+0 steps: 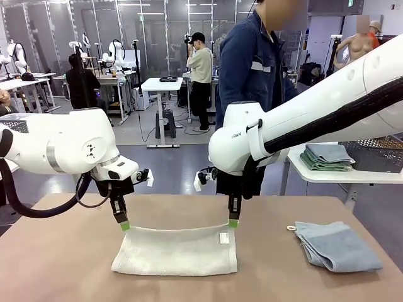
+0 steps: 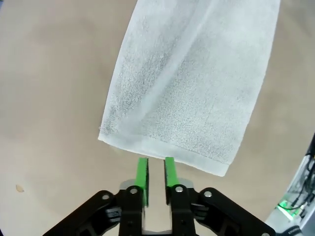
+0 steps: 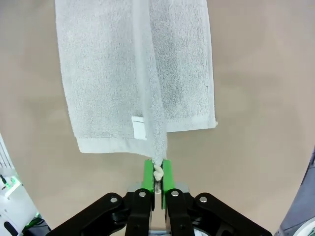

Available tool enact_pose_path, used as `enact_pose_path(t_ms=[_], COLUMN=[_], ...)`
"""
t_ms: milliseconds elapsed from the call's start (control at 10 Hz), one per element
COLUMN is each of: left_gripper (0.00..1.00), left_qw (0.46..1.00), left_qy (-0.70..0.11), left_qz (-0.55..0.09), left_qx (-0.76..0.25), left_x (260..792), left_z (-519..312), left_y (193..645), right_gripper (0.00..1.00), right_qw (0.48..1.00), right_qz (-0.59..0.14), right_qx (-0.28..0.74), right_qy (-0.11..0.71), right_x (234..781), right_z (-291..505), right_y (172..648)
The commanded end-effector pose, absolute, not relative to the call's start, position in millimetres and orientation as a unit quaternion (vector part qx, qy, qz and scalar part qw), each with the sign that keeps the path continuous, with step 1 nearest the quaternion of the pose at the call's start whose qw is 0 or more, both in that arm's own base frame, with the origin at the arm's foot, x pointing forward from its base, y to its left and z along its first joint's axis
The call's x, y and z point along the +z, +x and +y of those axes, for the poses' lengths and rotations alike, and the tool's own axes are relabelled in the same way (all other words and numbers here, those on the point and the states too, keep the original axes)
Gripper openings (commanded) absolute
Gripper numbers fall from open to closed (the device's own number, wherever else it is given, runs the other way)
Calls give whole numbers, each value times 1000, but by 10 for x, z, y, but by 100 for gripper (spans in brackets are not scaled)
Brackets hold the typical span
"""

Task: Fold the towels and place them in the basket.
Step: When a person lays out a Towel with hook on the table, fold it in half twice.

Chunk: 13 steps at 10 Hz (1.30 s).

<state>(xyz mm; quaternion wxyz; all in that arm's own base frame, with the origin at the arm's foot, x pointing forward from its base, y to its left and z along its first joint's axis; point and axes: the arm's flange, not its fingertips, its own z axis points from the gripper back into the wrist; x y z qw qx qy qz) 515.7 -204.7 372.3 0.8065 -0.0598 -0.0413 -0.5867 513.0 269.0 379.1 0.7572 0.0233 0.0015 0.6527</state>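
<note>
Front view: right gripper (image 1: 233, 222) pinching cream towel (image 1: 176, 251); left gripper (image 1: 124, 224) slightly parted, empty; blue towel (image 1: 337, 245) near worktop's (image 1: 63, 264) right edge.

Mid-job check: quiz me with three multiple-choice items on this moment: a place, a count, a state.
1. Where is the blue towel? A on the table, right of the cream towel; B under the cream towel; C in a gripper.
2. Towels on the table? A one; B two; C four.
3. The right gripper? A wide open, clear of cloth; B pinching the cream towel's edge; C holding the blue towel.
1 A: it lies flat past the cream towel's label end. 2 B: one cream, one blue. 3 B: cloth sits bunched between its pads.
</note>
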Motion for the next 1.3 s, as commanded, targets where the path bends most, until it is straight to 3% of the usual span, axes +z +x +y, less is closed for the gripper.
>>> enact_pose_path(t_ms=[0, 100, 200, 300, 500, 600, 700, 800, 900, 1200], left_gripper=[56, 69, 89, 100, 100, 93, 100, 100, 100, 100], left_qw=[810, 810, 811, 811, 812, 814, 814, 803, 814, 814], left_qy=[-49, -48, -48, -49, -53, -58, -70, -86, -59, -59], left_qz=[-50, -55, -60, -69, -87, -97, -105, -87, -83, -83], left_qx=[-582, -582, -580, -579, -575, -569, -568, -583, -571, -571], left_x=[3746, 3756, 3764, 3816, 3903, 3922, 3935, 3908, 3971, 3971], left_z=[-2083, -2074, -2055, -2028, -1962, -1915, -1877, -1834, -1961, -1961], left_y=[5182, 5181, 5170, 5111, 4955, 4870, 4789, 4697, 4949, 4949], right_gripper=[42, 67, 78, 100, 100, 85, 95, 100, 100, 100], right_qw=[765, 763, 765, 767, 771, 782, 791, 795, 774, 774], right_qz=[-5, -8, -11, -18, -37, -38, -43, -37, -33, -33], right_qx=[644, 646, 644, 642, 636, 622, 610, 606, 632, 632], right_qy=[16, 12, 10, 4, 0, 1, -3, -1, 8, 8], right_x=[3800, 3807, 3830, 3879, 4006, 4044, 4060, 4062, 4088, 4088], right_z=[2732, 2745, 2737, 2727, 2703, 2710, 2702, 2684, 2720, 2720], right_y=[5155, 5150, 5145, 5112, 5018, 4920, 4808, 4688, 5008, 5008])
